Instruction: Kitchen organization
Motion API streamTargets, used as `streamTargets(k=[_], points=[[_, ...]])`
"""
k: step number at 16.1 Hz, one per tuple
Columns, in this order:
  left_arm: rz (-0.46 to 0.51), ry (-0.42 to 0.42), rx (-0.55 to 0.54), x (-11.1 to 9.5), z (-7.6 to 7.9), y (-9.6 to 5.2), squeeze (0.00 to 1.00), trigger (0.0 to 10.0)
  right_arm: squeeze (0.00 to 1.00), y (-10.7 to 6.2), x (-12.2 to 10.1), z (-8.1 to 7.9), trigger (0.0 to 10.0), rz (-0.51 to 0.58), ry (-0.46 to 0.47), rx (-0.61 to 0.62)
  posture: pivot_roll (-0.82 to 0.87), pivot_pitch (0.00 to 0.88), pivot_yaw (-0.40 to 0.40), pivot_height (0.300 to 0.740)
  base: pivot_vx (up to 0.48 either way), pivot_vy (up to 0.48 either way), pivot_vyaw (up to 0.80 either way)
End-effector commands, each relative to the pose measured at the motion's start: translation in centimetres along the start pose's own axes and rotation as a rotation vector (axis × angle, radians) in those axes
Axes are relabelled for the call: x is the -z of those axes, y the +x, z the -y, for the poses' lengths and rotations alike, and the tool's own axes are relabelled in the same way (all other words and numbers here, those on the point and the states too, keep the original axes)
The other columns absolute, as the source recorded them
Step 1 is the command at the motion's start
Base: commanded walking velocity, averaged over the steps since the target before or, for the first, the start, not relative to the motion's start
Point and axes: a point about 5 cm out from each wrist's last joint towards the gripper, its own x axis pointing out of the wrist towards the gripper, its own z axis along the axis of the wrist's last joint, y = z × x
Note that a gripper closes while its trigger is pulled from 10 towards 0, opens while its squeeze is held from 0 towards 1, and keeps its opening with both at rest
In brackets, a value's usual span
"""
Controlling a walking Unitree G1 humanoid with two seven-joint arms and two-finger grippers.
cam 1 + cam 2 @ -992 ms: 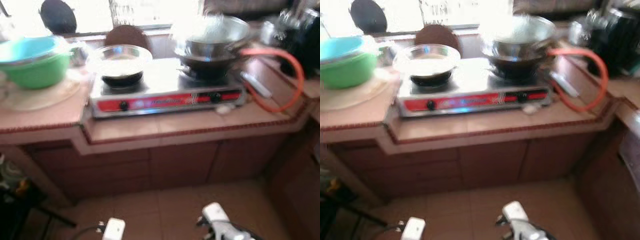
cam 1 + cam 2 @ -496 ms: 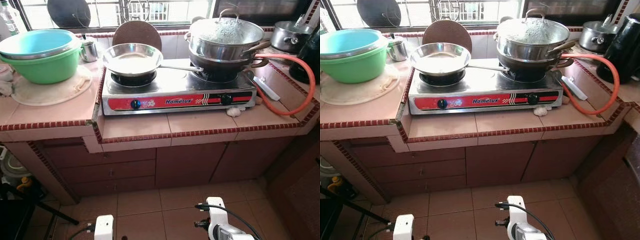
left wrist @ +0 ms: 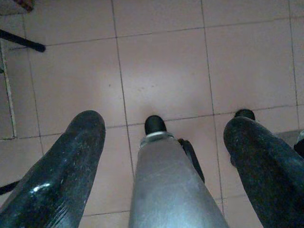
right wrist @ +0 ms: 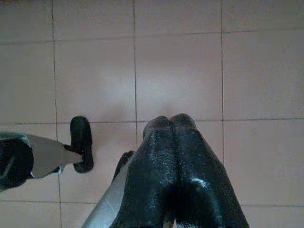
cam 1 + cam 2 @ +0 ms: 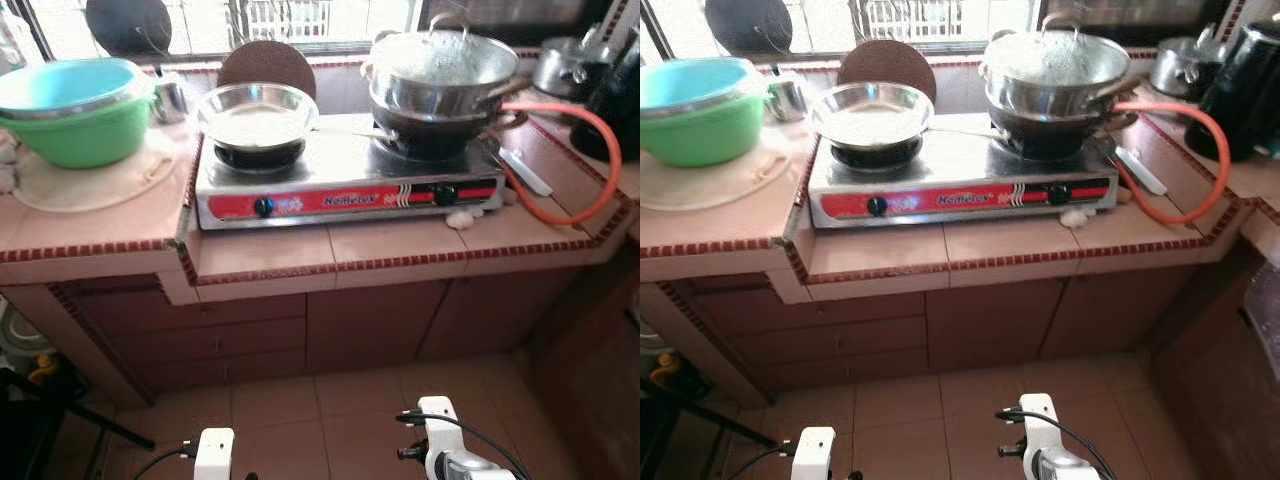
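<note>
nearest, at six o'clock in the head views, both arms hang idle over the tiled floor [image 5: 330, 410]. the left gripper [image 3: 164, 142] has its jaws spread wide with nothing between them; the right gripper [image 4: 171, 142] has its jaws pressed together, holding nothing.

next out, at the centre, the tiled tabletop [image 5: 400, 240] carries a two-burner stove [image 5: 350, 190] with a red front. on its burner toward eleven o'clock sits a shallow steel pan [image 5: 258, 112], its thin handle running toward the other burner. toward one o'clock a lidded steel pot [image 5: 443, 70] is stacked on a dark wok [image 5: 430, 125]. at nine o'clock a blue basin nested in a green basin [image 5: 75, 135] rests on a pale round board [image 5: 85, 180]. at three o'clock an orange gas hose [image 5: 590, 170] loops over the tabletop, with a small pale lump [image 5: 460, 217] just beside the stove's front corner.

farthest, at twelve o'clock, a round brown mat [image 5: 267, 66] leans under the window, and a dark kettle [image 5: 1245, 90] stands at two o'clock.

the robot seems not yet within reach, so the step looks like closing in. it would do well to square up to the stove, raise an arm only once near, and keep clear of the hose. the pan looks the easiest first thing to lift; the stacked pot could slide if tilted.
</note>
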Motion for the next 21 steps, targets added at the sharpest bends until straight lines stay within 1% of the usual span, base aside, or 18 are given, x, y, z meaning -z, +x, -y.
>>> streamTargets(k=[1, 6, 10, 15, 18, 20, 21], points=[[-0.014, 0.02, 0.008, 0.44, 0.01, -0.05, 0.0, 10.0, 0.0, 0.01, 0.07, -0.09, 10.0, -0.005, -0.011, -0.005, -0.16, 0.0, 0.013, 0.74, -0.33, 0.0, 0.0], [-0.01, 0.033, 0.01, 0.28, -0.05, -0.04, 0.0, 10.0, 0.0, 0.06, -0.14, -0.35, 10.0, 0.0, -0.019, -0.008, -0.16, 0.0, 0.015, 0.74, -0.342, 0.0, 0.0], [-0.008, 0.039, 0.009, 0.2, -0.03, -0.03, 0.0, 10.0, 0.0, 0.01, -0.02, -0.05, 10.0, -0.002, -0.022, 0.001, -0.16, 0.0, 0.019, 0.74, -0.315, 0.0, 0.0], [-0.003, 0.047, 0.01, 0.05, 0.0, -0.01, 0.0, 10.0, 0.0, -0.01, 0.05, 0.05, 10.0, -0.003, -0.024, 0.006, -0.16, 0.0, 0.022, 0.74, 0.0, 0.0, 0.0], [-0.003, 0.049, 0.003, 0.04, -0.09, -0.01, 0.0, 10.0, 0.0, -0.02, 0.05, 0.08, 10.0, -0.003, -0.042, 0.004, -0.16, 0.0, 0.022, 0.74, 0.0, 0.0, 0.0], [-0.005, 0.047, -0.003, 0.07, -0.14, -0.02, 0.0, 10.0, 0.0, 0.0, 0.02, -0.07, 10.0, -0.002, -0.062, -0.007, -0.16, 0.0, 0.022, 0.74, 0.0, 0.0, 0.0], [-0.006, 0.051, -0.004, 0.09, -0.15, -0.02, 0.0, 10.0, 0.0, 0.03, -0.06, -0.29, 10.0, 0.0, -0.098, -0.02, -0.16, 0.0, 0.022, 0.74, 0.0, 0.0, 0.0]])
